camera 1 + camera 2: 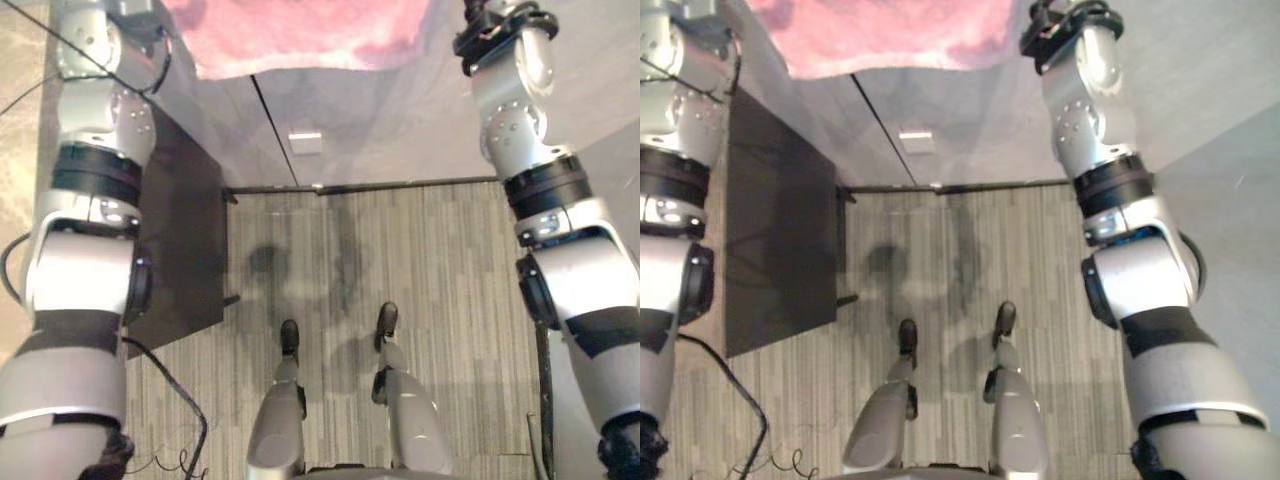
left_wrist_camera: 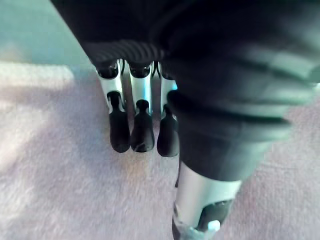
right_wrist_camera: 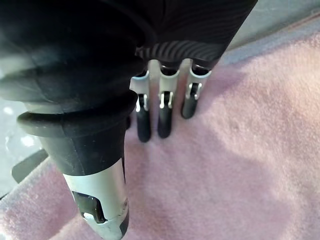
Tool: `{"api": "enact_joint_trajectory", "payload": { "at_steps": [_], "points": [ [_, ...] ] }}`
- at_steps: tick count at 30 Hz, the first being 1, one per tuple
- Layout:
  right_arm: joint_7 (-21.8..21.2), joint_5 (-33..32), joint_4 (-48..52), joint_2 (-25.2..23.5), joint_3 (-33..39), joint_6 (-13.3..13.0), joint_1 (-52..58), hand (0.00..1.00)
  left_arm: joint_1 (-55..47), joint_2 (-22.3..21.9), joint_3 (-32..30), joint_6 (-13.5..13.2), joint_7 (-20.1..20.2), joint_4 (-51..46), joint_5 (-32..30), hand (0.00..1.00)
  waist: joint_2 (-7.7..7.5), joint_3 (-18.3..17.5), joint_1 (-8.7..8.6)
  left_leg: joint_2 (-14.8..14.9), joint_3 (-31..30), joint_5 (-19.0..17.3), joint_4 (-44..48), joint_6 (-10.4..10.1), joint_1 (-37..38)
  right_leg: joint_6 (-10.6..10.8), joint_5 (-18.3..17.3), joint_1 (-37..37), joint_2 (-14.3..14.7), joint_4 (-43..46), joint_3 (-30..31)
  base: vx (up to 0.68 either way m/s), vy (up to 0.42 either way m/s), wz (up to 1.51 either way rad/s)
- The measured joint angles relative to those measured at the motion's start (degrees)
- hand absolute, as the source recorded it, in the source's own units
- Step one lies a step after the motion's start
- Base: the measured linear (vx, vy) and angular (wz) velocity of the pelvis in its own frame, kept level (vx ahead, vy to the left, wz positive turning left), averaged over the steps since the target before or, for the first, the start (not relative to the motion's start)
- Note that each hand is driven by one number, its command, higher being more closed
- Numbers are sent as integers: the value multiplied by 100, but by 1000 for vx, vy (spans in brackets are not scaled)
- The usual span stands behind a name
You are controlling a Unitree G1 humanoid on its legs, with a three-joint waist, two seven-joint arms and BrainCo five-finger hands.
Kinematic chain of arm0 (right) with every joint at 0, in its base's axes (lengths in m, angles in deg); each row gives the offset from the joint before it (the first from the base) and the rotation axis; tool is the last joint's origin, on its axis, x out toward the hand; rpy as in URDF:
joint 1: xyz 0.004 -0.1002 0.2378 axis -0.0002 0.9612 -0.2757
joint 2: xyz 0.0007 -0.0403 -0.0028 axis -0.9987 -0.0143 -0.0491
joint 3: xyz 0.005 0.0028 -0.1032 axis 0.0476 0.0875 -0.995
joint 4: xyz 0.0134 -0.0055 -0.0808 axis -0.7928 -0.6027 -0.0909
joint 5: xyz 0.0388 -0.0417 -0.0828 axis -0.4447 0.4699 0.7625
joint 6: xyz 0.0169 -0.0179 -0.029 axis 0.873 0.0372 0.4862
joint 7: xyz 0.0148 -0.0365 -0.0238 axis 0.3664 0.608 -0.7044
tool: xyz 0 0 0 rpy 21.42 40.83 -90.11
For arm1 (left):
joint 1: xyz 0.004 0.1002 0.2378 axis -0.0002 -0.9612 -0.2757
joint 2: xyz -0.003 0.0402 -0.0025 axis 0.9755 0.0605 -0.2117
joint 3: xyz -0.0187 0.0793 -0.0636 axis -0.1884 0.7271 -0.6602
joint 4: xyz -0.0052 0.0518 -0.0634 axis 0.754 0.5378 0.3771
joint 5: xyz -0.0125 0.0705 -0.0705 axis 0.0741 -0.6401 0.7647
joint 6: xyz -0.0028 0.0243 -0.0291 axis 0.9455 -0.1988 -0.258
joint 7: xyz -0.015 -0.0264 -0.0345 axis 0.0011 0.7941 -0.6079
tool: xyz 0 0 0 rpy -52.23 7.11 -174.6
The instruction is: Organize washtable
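Left robot hand [image 2: 142,131]: released, with straight fingers resting on the pink towel [image 1: 300,35].
Right robot hand [image 3: 165,116]: released, fingers laid flat on the same cloth.
Pink towel: lies on the grey tabletop [image 1: 420,120], under both hands.

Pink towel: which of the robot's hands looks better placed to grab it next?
Probably the right. Both hands have straight fingers down on the pink towel, but the right hand has its fingertips close to the towel's edge, grey tabletop just beyond; the left hand sits farther in.

Bright even light; pale glare on towel [image 2: 35,100] (left wrist view).
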Motion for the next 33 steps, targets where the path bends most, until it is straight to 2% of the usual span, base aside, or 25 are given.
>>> {"api": "enact_joint_trajectory", "payload": {
  "at_steps": [4,10,12,21,27,29,33],
  "points": [
    [-64,1,67,131,4,1,17,0,-200,145,-325,-62,-125,-52,-2,0,0,0,-4,0,3,0,0,0,2,0,0,-1,1,0,6,2,50,0],
    [-174,-72,601,612,443,-21,636,0,-728,435,-756,-94,-227,-126,-47,0,-2,0,-3,-3,8,-1,0,0,10,-5,4,0,0,1,22,2,49,-1],
    [-170,-127,625,684,628,-35,870,0,-979,505,-980,-123,-237,-277,-50,0,-2,0,3,-3,44,-2,0,1,30,-6,5,1,4,1,61,-4,33,-7],
    [-200,-151,1070,827,801,-83,1570,0,-1345,744,-1300,-187,-247,-298,-44,0,-27,-10,-4,46,189,-6,0,-5,168,-13,6,58,79,0,220,-6,16,-10],
    [-279,-152,1300,842,1244,-153,2328,0,-1934,783,-1780,-275,-391,-1030,-52,0,-225,-54,-86,73,236,-21,1,-24,331,-10,2,222,111,-2,252,-12,28,-3],
    [-275,-158,1543,843,1444,-200,2645,0,-2485,780,-1875,-292,-473,-1624,-73,0,-275,-85,-92,74,236,-38,1,-41,411,26,-40,329,111,-3,256,-25,43,1],
    [-321,-122,2493,830,1479,-257,3148,0,-3142,673,-1877,-314,-378,-2896,-331,0,-397,-170,-50,79,230,-57,0,-35,572,43,-75,502,112,-3,253,-12,38,1]
  ]
}}
